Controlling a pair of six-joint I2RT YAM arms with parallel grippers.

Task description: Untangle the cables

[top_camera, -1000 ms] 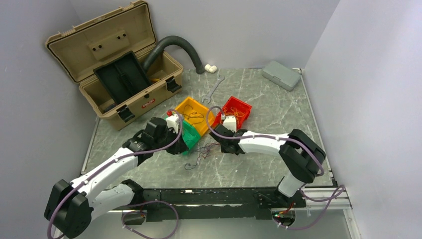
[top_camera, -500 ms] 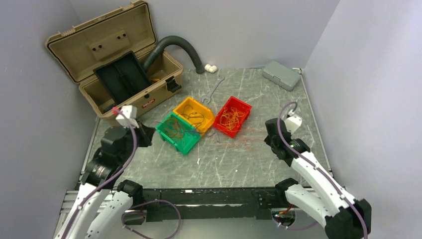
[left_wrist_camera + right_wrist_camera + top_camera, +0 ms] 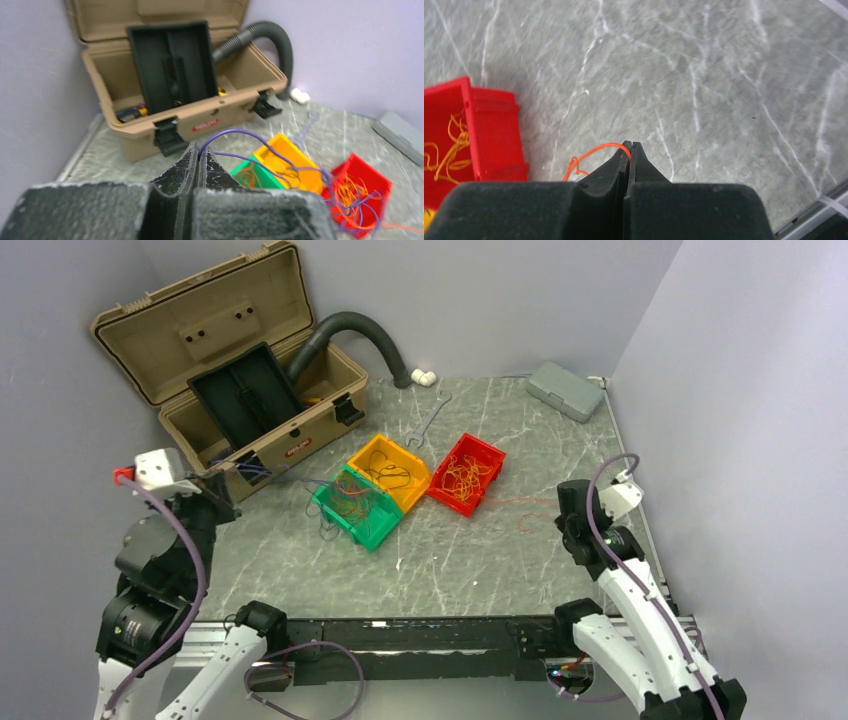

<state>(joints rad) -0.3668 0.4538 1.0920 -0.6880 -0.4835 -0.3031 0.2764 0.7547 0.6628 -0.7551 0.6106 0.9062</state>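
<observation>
Left wrist: left gripper (image 3: 199, 153) was clamped tight on a purple cable (image 3: 235, 132) trailing toward the green bin (image 3: 236, 173).
Right wrist: right gripper (image 3: 629, 146) pinched an orange cable (image 3: 591, 150) beside the red bin (image 3: 494, 135).

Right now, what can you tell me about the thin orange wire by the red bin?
The orange wire is hair-thin and bendy, and looks plastic-coated. One end is pinched between the shut tips of the right gripper. From there it arcs left and curls up near the red bin, over the grey marbled table. Whether it rests on the table is unclear.
</observation>
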